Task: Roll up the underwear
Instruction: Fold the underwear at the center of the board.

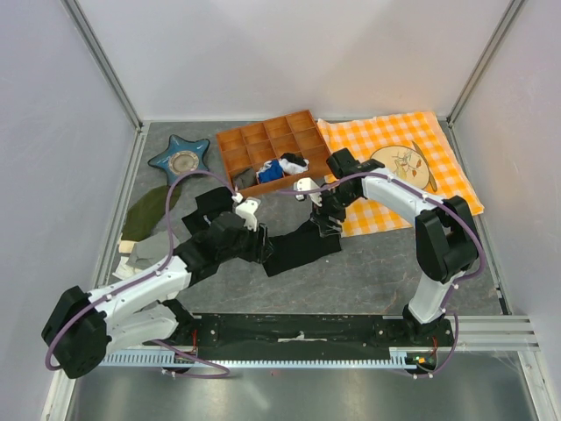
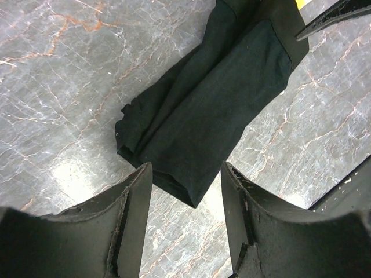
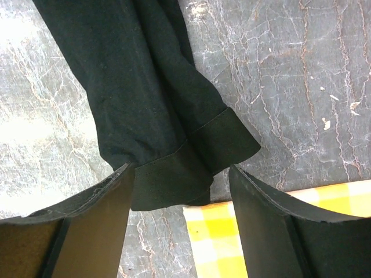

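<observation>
The underwear (image 1: 302, 246) lies folded into a narrow strip at the middle of the table (image 1: 377, 276), its waistband end beside the checked cloth's (image 3: 211, 243) corner. The left gripper (image 2: 186, 174) and right gripper (image 3: 179, 171) hover over opposite ends, jaws spread and empty, probably placed to start rolling
</observation>
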`<state>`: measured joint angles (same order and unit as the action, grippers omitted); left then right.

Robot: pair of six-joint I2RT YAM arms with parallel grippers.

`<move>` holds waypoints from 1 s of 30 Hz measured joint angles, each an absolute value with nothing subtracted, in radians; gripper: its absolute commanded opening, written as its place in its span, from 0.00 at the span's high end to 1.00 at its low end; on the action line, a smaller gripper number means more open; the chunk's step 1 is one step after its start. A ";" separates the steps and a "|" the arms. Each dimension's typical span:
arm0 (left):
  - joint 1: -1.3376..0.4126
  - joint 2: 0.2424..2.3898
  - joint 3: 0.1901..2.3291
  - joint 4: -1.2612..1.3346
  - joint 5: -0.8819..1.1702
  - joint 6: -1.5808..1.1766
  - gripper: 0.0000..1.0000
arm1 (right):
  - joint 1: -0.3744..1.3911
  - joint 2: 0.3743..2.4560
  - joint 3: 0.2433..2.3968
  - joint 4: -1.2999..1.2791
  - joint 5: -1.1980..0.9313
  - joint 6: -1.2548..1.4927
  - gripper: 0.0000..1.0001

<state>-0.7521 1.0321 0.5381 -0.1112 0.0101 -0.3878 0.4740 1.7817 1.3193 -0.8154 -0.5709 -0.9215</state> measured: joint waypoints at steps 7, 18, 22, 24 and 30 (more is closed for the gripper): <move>-0.752 1.113 0.538 -0.110 0.036 -0.348 0.37 | 0.474 1.804 1.351 -0.848 -0.570 -1.026 0.15; -0.752 1.187 0.570 -0.109 0.049 -0.255 0.30 | 0.474 1.878 1.454 -0.966 -0.636 -1.296 0.11; -0.752 1.175 0.577 -0.119 0.033 -0.255 0.30 | 0.474 1.944 1.511 -0.979 -0.643 -1.315 0.12; -0.752 1.154 0.577 -0.132 0.027 -0.256 0.30 | 0.474 1.970 1.515 -0.988 -0.641 -1.316 0.12; -0.752 1.113 0.577 -0.133 0.025 -0.256 0.30 | 0.474 2.018 1.523 -1.022 -0.639 -1.314 0.16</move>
<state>-0.7521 1.1133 0.5766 -0.1329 0.0250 -0.2558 0.4736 2.0178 1.5227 -1.0222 -0.6392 -1.3136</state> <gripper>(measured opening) 0.698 0.862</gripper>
